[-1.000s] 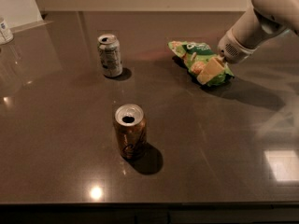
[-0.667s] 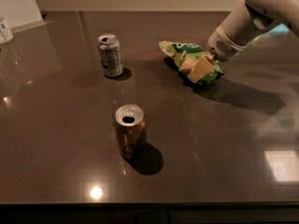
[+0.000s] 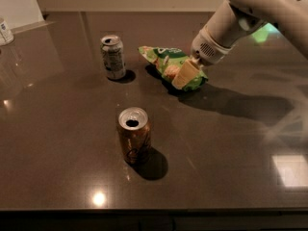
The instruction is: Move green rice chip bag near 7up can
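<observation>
The green rice chip bag (image 3: 166, 61) is crinkled and bright green, and lies on the dark table a short way right of the 7up can (image 3: 112, 57). The 7up can stands upright, pale silver and green with an opened top. My gripper (image 3: 186, 73) comes in from the upper right on a white arm and is shut on the right end of the bag, one pale finger (image 3: 184, 74) lying across it. The bag's left tip points at the can, with a gap between them.
A brown-orange can (image 3: 134, 134) with dark script stands upright nearer the front, left of centre. A small white container (image 3: 5, 31) sits at the far left edge. The dark glossy table (image 3: 231, 143) ends at the front edge.
My gripper has dragged the bag leftward across the table, from the right side to close beside the 7up can. Both cans have stayed in place.
</observation>
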Robot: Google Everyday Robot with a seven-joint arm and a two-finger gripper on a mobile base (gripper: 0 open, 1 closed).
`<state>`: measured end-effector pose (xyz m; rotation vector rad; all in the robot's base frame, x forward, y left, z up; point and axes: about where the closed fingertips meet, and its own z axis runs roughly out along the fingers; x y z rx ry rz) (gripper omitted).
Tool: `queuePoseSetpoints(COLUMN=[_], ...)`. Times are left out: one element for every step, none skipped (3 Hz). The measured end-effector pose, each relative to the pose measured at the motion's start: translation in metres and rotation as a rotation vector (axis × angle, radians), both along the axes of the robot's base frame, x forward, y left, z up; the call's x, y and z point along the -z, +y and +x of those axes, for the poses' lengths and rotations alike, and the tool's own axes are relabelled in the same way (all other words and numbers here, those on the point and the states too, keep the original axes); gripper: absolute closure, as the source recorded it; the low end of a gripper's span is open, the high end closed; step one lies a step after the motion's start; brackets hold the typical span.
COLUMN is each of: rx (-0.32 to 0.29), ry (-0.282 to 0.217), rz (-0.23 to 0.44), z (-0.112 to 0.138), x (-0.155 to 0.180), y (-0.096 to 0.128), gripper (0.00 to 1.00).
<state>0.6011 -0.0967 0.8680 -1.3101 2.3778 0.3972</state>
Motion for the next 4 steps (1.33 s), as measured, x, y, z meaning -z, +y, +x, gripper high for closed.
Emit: queuePoseSetpoints(rx=[-0.042, -0.084, -0.099, -0.101], ry=[0.014, 0.013, 0.016, 0.018], rz=[0.018, 0.04, 0.051, 0.051], z=[-0.007, -0.013, -0.014, -0.014], x=[0.003, 0.003, 0.006, 0.007], y=[0.024, 0.046, 0.046, 0.048], gripper=[1.0, 0.77, 0.56, 0.31])
